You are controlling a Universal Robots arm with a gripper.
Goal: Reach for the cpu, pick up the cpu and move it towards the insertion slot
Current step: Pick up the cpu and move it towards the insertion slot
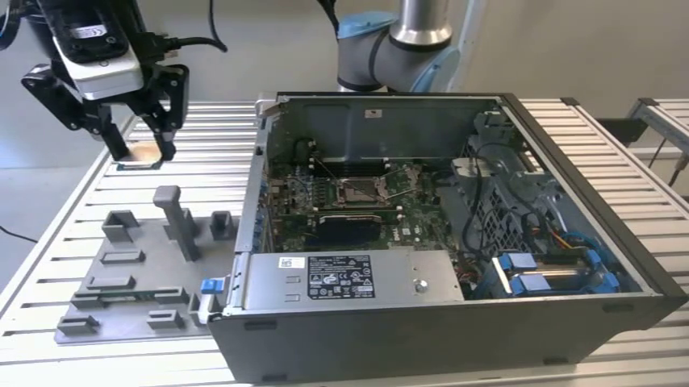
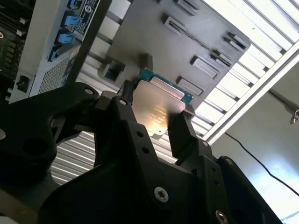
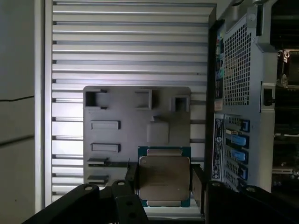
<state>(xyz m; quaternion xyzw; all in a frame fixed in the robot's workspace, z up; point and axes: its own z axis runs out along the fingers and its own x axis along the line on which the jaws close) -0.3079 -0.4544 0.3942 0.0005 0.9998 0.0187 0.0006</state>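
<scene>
The cpu is a small pale square chip held between the two black fingers of my gripper, at the far side of the table on the exterior view's left. It hangs well above the table. In both wrist views the cpu shows its silvery-beige face with a green-blue rim, and the fingers press on two opposite edges. The insertion slot, a silver-framed socket with wire levers, lies on the green motherboard inside the open computer case, well to the right of the gripper.
A grey fixture plate with upright blocks lies on the slatted table in front of the gripper. The open computer case fills the middle and right, its walls standing above the motherboard. The robot's base stands behind the case.
</scene>
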